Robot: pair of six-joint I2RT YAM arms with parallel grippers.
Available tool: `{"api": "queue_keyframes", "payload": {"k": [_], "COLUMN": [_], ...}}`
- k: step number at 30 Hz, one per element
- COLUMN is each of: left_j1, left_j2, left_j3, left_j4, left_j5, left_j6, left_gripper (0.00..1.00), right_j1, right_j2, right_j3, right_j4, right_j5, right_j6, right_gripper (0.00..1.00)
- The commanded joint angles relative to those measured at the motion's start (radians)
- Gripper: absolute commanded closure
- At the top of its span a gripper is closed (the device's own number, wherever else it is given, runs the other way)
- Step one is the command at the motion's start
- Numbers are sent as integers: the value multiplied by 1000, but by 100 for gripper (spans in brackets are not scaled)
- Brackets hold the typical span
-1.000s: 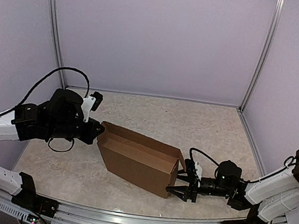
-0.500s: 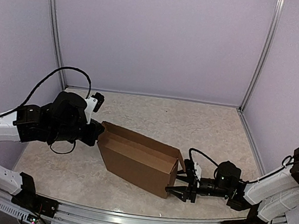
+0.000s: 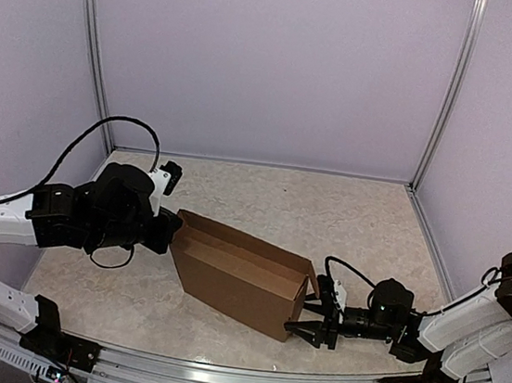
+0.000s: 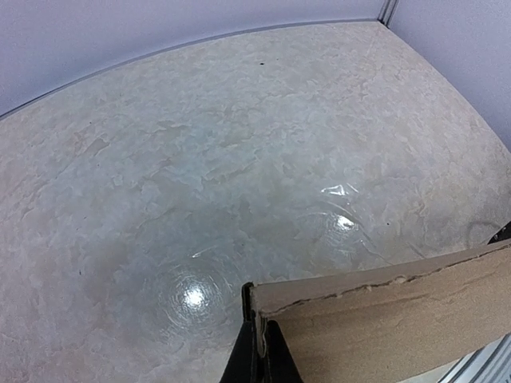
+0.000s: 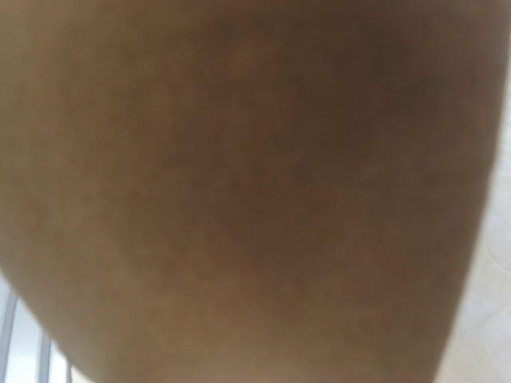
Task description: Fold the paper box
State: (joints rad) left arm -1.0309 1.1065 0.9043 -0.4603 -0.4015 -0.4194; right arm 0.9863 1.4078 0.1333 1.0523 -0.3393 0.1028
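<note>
Marbled table (image 3: 347, 212) inside a lilac-walled enclosure. The paper box (image 3: 236, 281) stands open-topped at mid-table between my arms. My left gripper (image 4: 257, 355) is pinched closed on the box's left end wall. My right gripper (image 3: 306, 317) meets the right end; I cannot tell how far it is open.

Pale marbled table (image 4: 239, 159) spreading beyond the left fingers (image 4: 242, 363), two glare spots (image 4: 192, 297) just ahead. Lilac walls (image 3: 272, 63) farther off, metal rail (image 3: 214, 378) behind.

Left hand (image 3: 169, 229) eased rightward, paper box (image 3: 236, 278) left end pushed slightly along.
</note>
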Motion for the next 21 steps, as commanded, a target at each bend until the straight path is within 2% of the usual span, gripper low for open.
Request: {"api": "queue_keyframes", "payload": {"k": [1,7,21], "left_j1": [-36,-66,-110], "left_j2": [13,32,67], "left_j3": [-48,-40,-45], "left_j4": [-103,-105,-107], "left_j5": [94,69,28], "left_j6": [-21,-15,-33], "left_gripper": [100,100,100], "right_j1": [-2,-3,-3], "right_j2": [-44,-92,-115], "right_j3": [2,-5,-61], "right_j4": [57,36,91], "right_j5": [92,118,210], "right_j6": [41,48,98], "right_gripper": [55,51,22]}}
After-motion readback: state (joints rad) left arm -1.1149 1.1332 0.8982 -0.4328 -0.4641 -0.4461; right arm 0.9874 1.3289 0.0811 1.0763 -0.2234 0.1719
